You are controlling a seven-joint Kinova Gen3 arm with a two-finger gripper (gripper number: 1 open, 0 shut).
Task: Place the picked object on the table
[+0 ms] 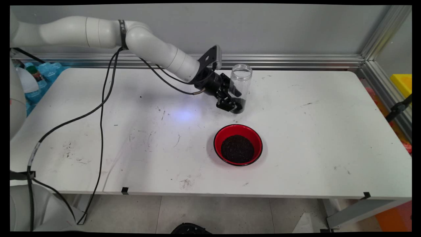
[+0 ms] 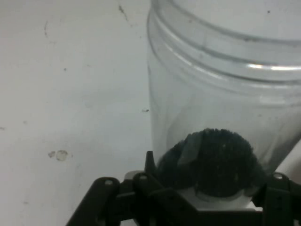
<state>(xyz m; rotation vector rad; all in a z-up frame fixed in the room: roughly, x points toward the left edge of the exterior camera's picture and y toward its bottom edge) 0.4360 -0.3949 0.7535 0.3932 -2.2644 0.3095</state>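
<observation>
A clear plastic jar (image 1: pixel 241 79) stands upright on the white table (image 1: pixel 312 131), lidless, with a small heap of dark grains at its bottom. My gripper (image 1: pixel 235 102) reaches in low from the left and is shut on the jar's lower part, one finger on each side. In the hand view the jar (image 2: pixel 221 94) fills the right half, its dark grains (image 2: pixel 211 162) sit just above the gripper (image 2: pixel 211 188), and the finger (image 2: pixel 149 162) on the left touches the jar wall. A red bowl (image 1: pixel 219 136) holding dark grains (image 1: pixel 237 148) sits nearer the front, a short way from the jar.
Black cables (image 1: pixel 102 108) hang from the arm across the table's left part. A blue bag with bottles (image 1: pixel 42 74) lies past the back left edge. An aluminium rail (image 1: pixel 296 61) runs along the wall. A yellow box (image 1: pixel 402 84) stands off the right side.
</observation>
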